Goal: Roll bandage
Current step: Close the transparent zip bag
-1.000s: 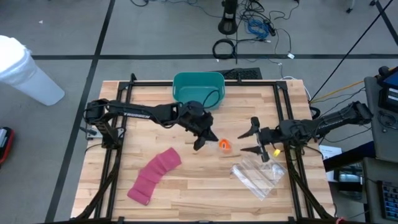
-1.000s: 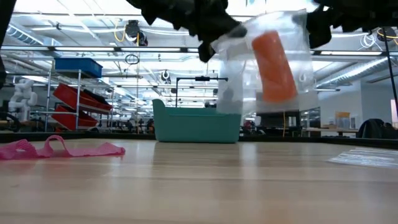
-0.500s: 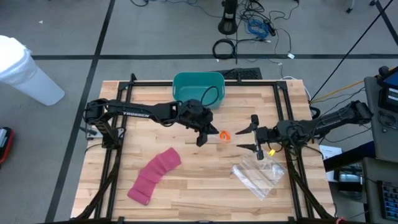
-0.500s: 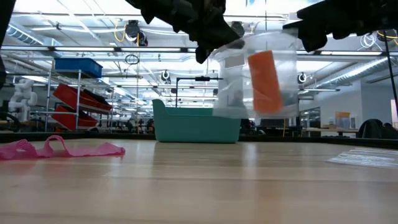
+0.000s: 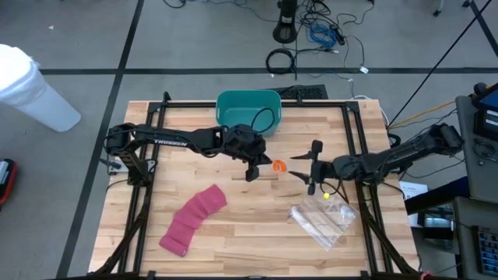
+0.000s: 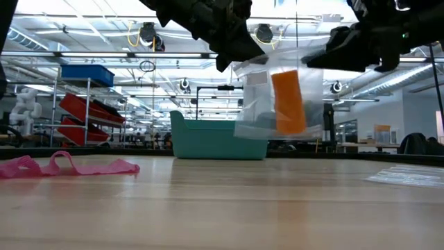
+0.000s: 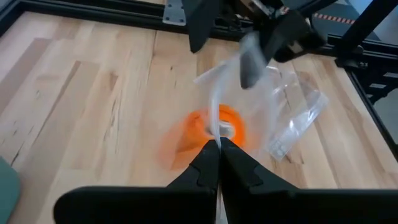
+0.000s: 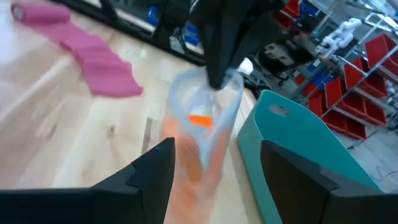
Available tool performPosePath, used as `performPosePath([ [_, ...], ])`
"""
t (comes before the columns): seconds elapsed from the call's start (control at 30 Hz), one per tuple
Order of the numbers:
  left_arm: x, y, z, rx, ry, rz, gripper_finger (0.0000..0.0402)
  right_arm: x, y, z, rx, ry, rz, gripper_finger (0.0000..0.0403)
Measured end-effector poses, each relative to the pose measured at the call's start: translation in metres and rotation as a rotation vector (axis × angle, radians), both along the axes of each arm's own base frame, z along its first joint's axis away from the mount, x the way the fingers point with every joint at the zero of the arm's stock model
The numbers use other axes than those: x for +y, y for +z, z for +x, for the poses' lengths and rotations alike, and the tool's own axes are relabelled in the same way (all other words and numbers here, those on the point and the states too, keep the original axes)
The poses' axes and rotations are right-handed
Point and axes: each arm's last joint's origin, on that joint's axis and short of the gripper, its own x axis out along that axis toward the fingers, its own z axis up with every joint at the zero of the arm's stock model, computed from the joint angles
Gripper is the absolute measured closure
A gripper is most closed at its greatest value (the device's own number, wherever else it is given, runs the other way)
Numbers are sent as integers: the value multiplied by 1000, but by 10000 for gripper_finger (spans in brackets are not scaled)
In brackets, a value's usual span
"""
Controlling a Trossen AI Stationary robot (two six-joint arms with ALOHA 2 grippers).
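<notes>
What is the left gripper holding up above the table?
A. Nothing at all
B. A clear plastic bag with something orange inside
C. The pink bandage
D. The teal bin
B: the left gripper is pinched shut on the top edge of the clear bag, which hangs with the orange thing inside.

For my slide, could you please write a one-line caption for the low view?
Left gripper holds a clear bag with an orange roll above the table while the open right gripper approaches it.
</notes>
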Motion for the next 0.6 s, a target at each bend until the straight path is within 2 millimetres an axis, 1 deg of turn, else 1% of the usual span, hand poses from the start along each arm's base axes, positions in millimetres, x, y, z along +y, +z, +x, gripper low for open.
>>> performPosePath([
  [0.2, 0, 0, 0, -3, -11, 15, 393, 1, -3, 4, 7, 8, -40, 186],
  [0.3, -1, 0, 0, -3, -9, 18, 393, 1, 0, 6, -22, 15, -38, 204],
  [0.37, -1, 0, 0, -4, -9, 19, 393, 2, 0, 6, -23, 17, -42, 229],
  [0.43, -1, 0, 0, -3, -10, 19, 393, 2, 0, 6, -26, 19, -46, 266],
  [0.6, -1, 0, 0, -3, -4, 31, 393, 3, 1, 7, -39, 50, -42, 380],
])
